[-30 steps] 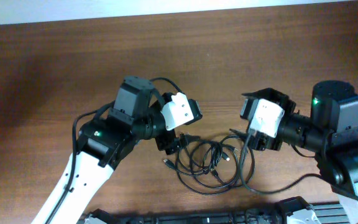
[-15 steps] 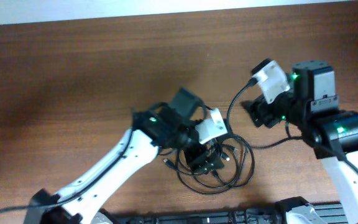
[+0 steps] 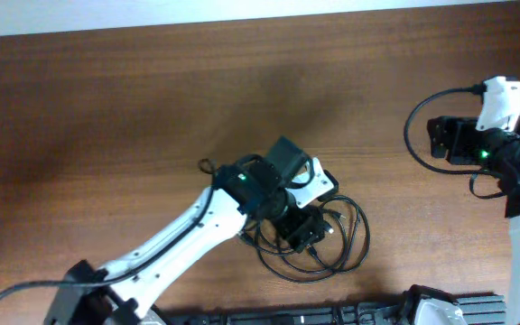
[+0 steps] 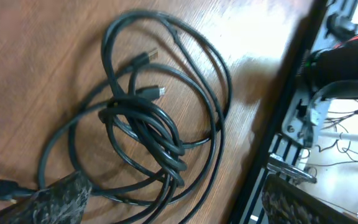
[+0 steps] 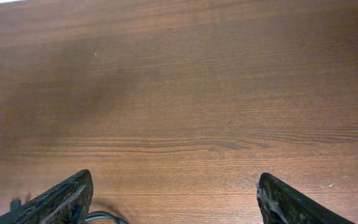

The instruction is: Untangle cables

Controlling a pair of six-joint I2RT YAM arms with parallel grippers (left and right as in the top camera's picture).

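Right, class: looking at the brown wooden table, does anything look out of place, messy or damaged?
The thin black cables lie in a heap on the robot's side of the brown wooden table. Their loops overlap, and several strands bunch into a tight twist in the middle. No damage shows.

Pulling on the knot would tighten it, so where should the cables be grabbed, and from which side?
Probably the loose plug end of the cables, from straight above. It lies flat, apart from the bunched middle, and nothing crosses it.
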